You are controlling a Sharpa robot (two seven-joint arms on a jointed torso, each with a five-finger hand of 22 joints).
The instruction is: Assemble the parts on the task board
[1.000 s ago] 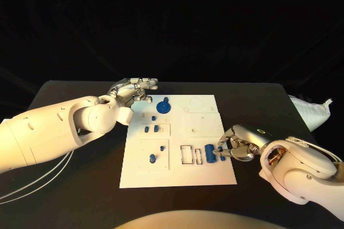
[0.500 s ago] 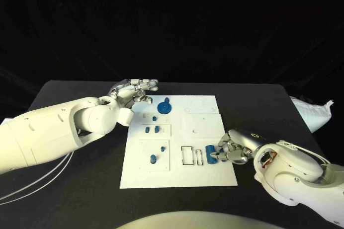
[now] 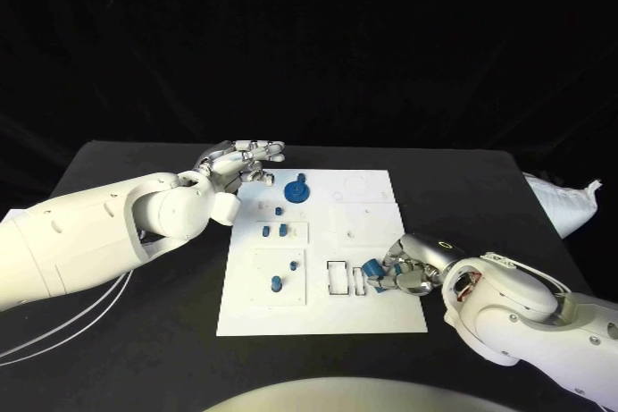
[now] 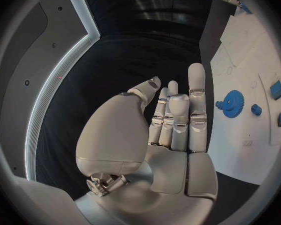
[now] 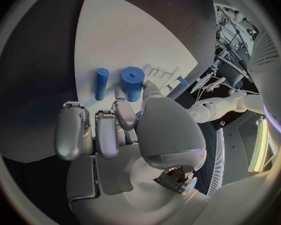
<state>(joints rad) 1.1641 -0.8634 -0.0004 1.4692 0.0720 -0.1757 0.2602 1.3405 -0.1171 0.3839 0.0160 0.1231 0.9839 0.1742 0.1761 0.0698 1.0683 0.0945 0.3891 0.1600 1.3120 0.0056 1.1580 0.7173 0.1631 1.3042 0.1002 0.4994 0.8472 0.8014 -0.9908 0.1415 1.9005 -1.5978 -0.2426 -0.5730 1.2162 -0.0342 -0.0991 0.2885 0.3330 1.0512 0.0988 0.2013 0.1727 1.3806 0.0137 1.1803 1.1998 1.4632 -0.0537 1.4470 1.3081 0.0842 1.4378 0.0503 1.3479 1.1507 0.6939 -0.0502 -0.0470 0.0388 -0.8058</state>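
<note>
Right hand point(image 3: 410, 273) sat at the white task board's point(image 3: 322, 314) 4 o'clock edge, fingers touching the thick blue plastic cylinder point(image 5: 133, 83); firm grasp unclear. Thin blue peg point(image 5: 100, 83) lay parallel alongside. Left hand point(image 3: 242, 160) was far off at 11 o'clock, released.

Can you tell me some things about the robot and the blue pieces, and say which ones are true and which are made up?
1. A blue gear sits at the far end of the task board. True.
2. The left hand is holding the gear. False: it hovers beside the board, holding nothing.
3. The right hand is at a blue cylinder near the board's right side. True.
4. The board lies on a white table. False: the table is black.
5. The board has no blue pieces left. False: several lie on it.
</note>
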